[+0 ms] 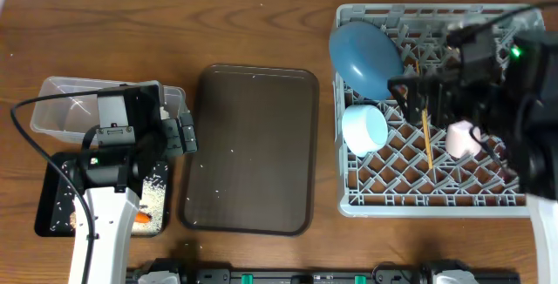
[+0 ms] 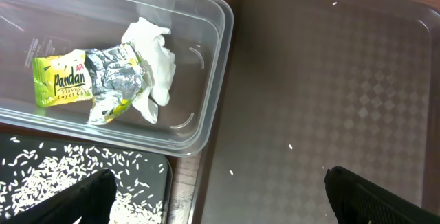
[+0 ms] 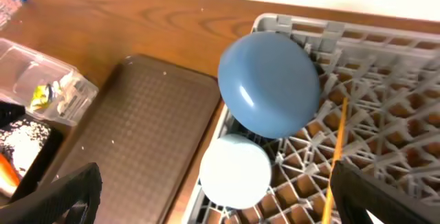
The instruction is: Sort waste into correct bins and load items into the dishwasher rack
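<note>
The grey dishwasher rack [image 1: 436,199] holds the blue bowl [image 1: 366,56] leaning on edge, the light blue cup [image 1: 364,129], the pink cup [image 1: 462,138] and wooden chopsticks [image 1: 426,136]. My right gripper [image 1: 417,84] hangs open and empty over the rack, above the cup [image 3: 235,171] and bowl [image 3: 269,83]. The clear tub [image 2: 206,18] holds the yellow-green wrapper [image 2: 82,80] and white tissue [image 2: 155,66]. The black tray [image 1: 52,206] holds rice [image 2: 69,176] and the carrot [image 1: 142,219]. My left gripper [image 2: 220,203] is open and empty at the clear tub's edge beside the serving tray. The bowl is in view.
The dark brown serving tray [image 1: 253,145] lies in the middle with a few stray rice grains on it. The left arm covers part of the tub and the black tray. The right arm covers the rack's right side.
</note>
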`<state>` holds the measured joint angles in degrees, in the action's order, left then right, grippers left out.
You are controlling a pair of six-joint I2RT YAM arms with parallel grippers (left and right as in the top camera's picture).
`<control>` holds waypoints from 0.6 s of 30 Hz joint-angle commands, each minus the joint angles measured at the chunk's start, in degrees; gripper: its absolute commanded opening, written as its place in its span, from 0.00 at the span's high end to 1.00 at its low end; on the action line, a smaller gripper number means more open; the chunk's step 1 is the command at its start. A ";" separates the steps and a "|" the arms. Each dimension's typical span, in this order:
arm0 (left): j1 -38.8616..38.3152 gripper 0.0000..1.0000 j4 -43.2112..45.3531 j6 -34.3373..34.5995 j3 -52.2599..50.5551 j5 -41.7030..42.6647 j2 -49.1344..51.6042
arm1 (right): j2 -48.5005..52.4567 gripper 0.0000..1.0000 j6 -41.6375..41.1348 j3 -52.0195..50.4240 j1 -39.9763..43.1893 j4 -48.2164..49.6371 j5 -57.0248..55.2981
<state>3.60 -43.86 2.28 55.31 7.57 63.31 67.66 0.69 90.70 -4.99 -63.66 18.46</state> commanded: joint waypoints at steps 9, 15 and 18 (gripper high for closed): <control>0.02 0.02 -0.20 -0.76 1.18 0.15 -0.09 | -10.67 0.01 3.28 -5.53 -0.33 -2.27 -10.43; 0.02 0.02 -0.20 -0.76 1.18 0.15 -0.09 | -20.85 0.01 4.57 -23.15 -0.17 13.94 -10.95; 0.02 0.02 -0.20 -0.76 1.18 0.15 -0.09 | -28.17 0.01 4.50 -35.71 -0.17 24.61 -10.93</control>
<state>3.60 -43.86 2.26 55.33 7.55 63.31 44.77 4.16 63.57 -4.97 -43.29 8.49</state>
